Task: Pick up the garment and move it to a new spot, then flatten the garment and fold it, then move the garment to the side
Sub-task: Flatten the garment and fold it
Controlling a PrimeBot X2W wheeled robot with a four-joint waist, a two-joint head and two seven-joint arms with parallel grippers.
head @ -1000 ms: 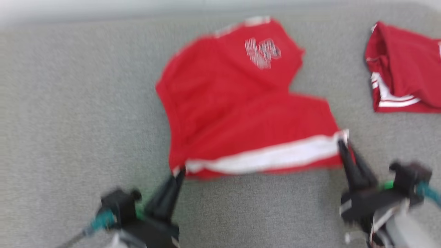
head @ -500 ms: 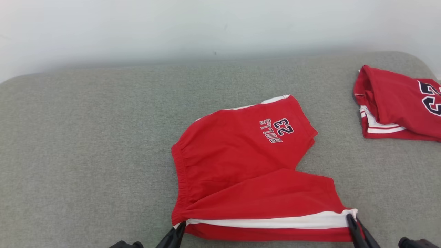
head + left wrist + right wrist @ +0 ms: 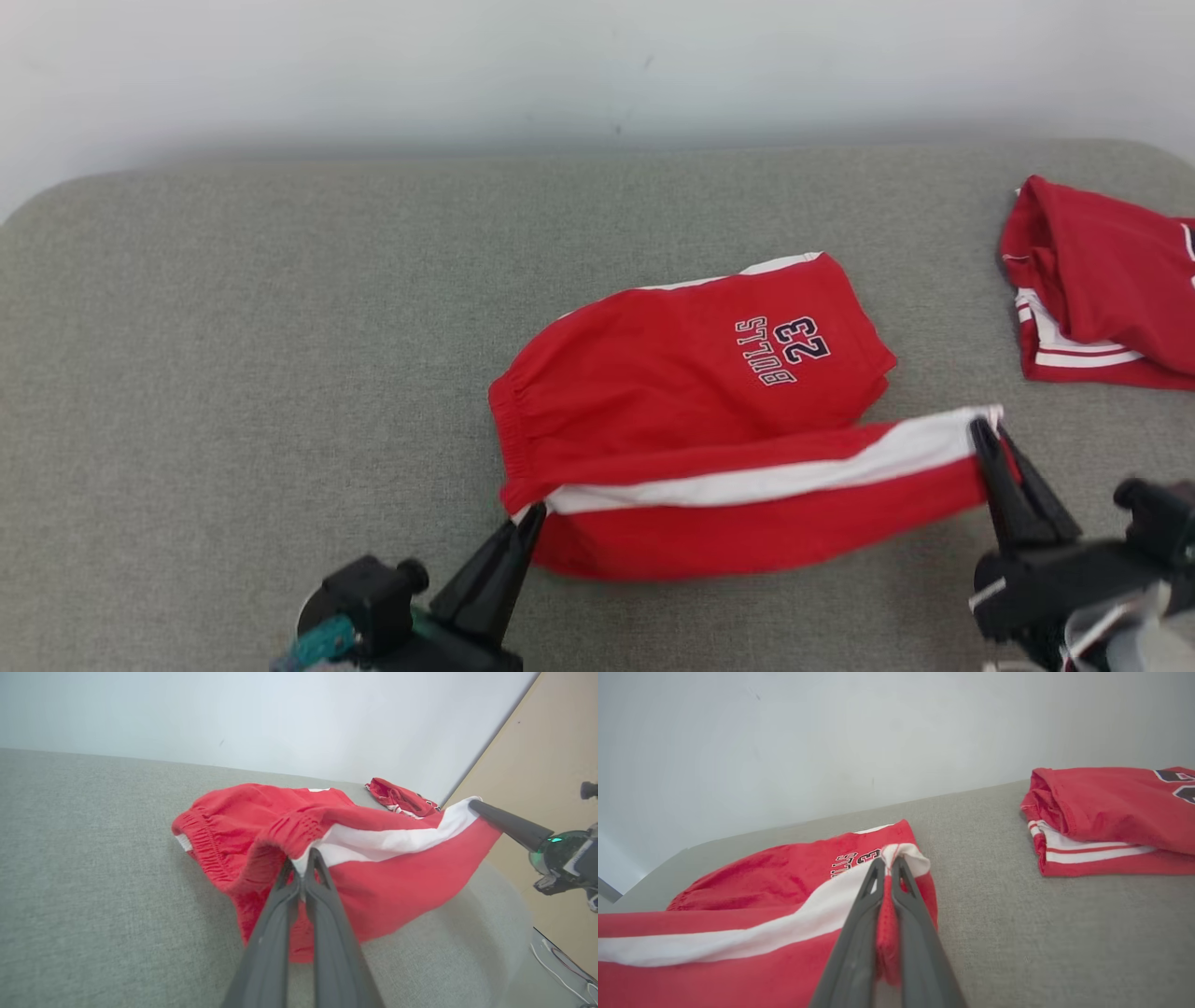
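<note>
Head view: a broad grey cushion [image 3: 233, 373] ran across the frame, with a plain pale wall [image 3: 373, 75] behind it. The red shorts [image 3: 672, 392] lay just right of the cushion's middle. The far leg was flat on the cushion and the near leg was raised off it, stretched between my two grippers.

I judged the pick-up, the move and the flattening to be done, and the fold to be under way. The near leg looked ready to go over the far one. Laying it down, any second fold and the move to the side remained.

A second red garment [image 3: 1102, 289] sat folded at the right edge, well apart from the shorts.

My left gripper [image 3: 527, 518] was clenched on the waistband corner of the shorts, and my right gripper [image 3: 980, 429] was clenched on the hem end. Both pairs of long dark fingers were pressed together with cloth pinched at the tips.

The cushion was a coarse, matte weave with rounded corners. The shorts were soft, limp knit that sagged below the held edge. A white stripe [image 3: 775, 481] ran taut from one gripper to the other. The waistband [image 3: 201, 830] was gathered and ribbed with elastic. Small dark lettering [image 3: 782, 350] read BULLS 23, outlined in white.
</note>
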